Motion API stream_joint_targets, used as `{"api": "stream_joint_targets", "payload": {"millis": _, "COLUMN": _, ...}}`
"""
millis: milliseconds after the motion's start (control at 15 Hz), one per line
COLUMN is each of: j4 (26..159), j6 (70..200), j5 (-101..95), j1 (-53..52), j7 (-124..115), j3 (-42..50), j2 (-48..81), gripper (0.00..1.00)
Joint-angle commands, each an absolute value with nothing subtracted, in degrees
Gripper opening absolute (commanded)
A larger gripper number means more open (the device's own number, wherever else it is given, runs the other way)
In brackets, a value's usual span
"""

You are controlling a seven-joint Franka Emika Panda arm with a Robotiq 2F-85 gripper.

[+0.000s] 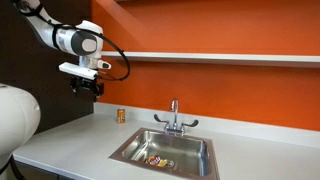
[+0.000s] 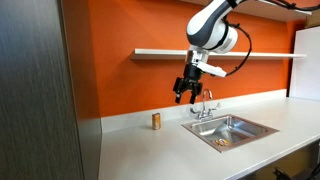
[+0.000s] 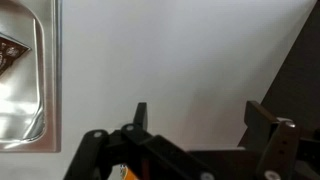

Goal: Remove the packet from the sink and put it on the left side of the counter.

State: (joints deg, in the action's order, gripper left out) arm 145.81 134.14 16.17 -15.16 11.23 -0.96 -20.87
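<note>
At lower centre of an exterior view, item one: packet (image 1: pixel 158 160), lying flat on the floor of the sink (image 1: pixel 190 150), not yet lifted. Item two: end effector (image 1: pixel 87 90), upper left of the frame, hanging high over the table (image 1: pixel 70 140), well apart from the basin. — Lister

Condition of item two? — Checker

Wrist view: fingers (image 3: pixel 140 112) spread apart, nothing between them, mostly bare table below. Empty. — Lister

Other entries near the route? — Checker

Faucet (image 1: pixel 174 115), upright at the sink's far rim, centre of frame. Small orange-gold can (image 1: pixel 121 116), upright on the table against the backsplash, between end effector and sink. — Lister

Hazards, in order. — Checker

One: the packet is thin and flat on steel. In my judgement a pinch from above may close over it without catching, or push it across the basin floor. Two: a descent too deep would drive the fingertips into the sink bottom; one too near the edge would catch a basin wall. Three: crinkly film may slip out in transit if only a corner is gripped. Four: the faucet stands close to the lift path, and a wide swing could strike it. Five: the can stands toward the side of the table where the arm hovers, so a low carry or careless drop could knock it over. — Lister
</note>
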Motion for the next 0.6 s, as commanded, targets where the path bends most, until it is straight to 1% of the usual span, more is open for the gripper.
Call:
{"api": "stream_joint_targets", "payload": {"millis": 0, "j4": 145.71, "j6": 133.91, "j5": 16.6, "j1": -14.15, "j7": 11.51, "j3": -1.94, "j2": -20.88, "gripper": 1.0}}
{"api": "stream_joint_targets", "payload": {"millis": 533, "j4": 146.35, "j6": 134.6, "j5": 8.08, "j1": -8.1, "j7": 4.62, "j3": -2.43, "j2": -22.99, "gripper": 1.0}}
